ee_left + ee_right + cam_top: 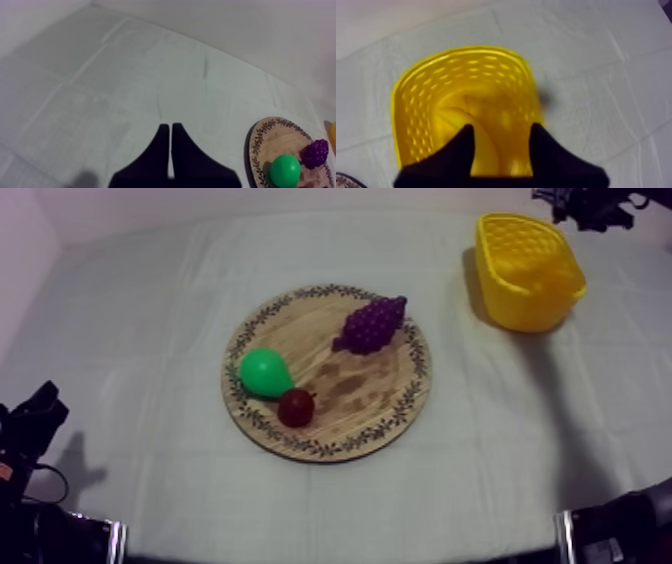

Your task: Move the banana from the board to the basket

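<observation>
The yellow basket [527, 273] stands at the table's back right. My right gripper [501, 131] hangs open just above it, fingers wide apart, and its arm [590, 205] comes in at the upper right. The banana [481, 141] lies curved on the basket's [416, 100] floor below the fingers, yellow on yellow and hard to outline. The round wooden board [375, 403] sits mid-table with a green pear [264, 373], a small red fruit [296, 406] and purple grapes [372, 323] on it. My left gripper [170, 129] is shut on nothing over bare cloth, low at the left [35, 416].
Grey-white cloth covers the table. In the left wrist view, the board [270, 137] with the pear [285, 170] and grapes [316, 152] lies off to one side of my left gripper. Open cloth separates board and basket.
</observation>
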Controlling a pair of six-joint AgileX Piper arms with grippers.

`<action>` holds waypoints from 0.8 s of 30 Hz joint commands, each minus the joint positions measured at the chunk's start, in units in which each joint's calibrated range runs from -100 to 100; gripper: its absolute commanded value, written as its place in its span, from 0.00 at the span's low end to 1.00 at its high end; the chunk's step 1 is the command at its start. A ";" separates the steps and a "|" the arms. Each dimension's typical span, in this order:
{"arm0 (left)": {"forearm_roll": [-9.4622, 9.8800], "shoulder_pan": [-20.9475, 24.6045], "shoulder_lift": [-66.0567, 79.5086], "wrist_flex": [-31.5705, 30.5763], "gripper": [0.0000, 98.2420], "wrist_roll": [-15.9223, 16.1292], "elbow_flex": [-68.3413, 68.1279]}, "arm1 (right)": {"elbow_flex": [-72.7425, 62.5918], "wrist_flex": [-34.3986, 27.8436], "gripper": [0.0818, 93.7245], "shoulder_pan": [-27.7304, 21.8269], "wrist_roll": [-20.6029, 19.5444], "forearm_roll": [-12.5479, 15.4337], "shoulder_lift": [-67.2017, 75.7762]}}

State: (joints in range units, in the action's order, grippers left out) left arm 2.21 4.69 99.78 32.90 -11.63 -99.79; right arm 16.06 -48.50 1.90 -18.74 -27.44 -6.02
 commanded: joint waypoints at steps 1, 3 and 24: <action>-0.03 -0.02 0.05 0.00 0.00 -0.01 0.01 | 6.01 5.98 0.15 -0.58 -1.24 -0.77 6.98; -0.03 -0.02 0.05 0.00 0.00 -0.01 0.01 | 10.63 10.54 0.09 -1.41 -2.31 -1.36 11.10; -0.03 -0.02 0.05 0.00 0.00 -0.02 0.01 | 60.88 35.65 0.00 -1.88 0.23 7.79 57.26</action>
State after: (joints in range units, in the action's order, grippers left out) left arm 2.21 4.69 99.78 32.90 -11.63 -99.79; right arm 70.45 -13.17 -0.32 -23.34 -23.69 43.38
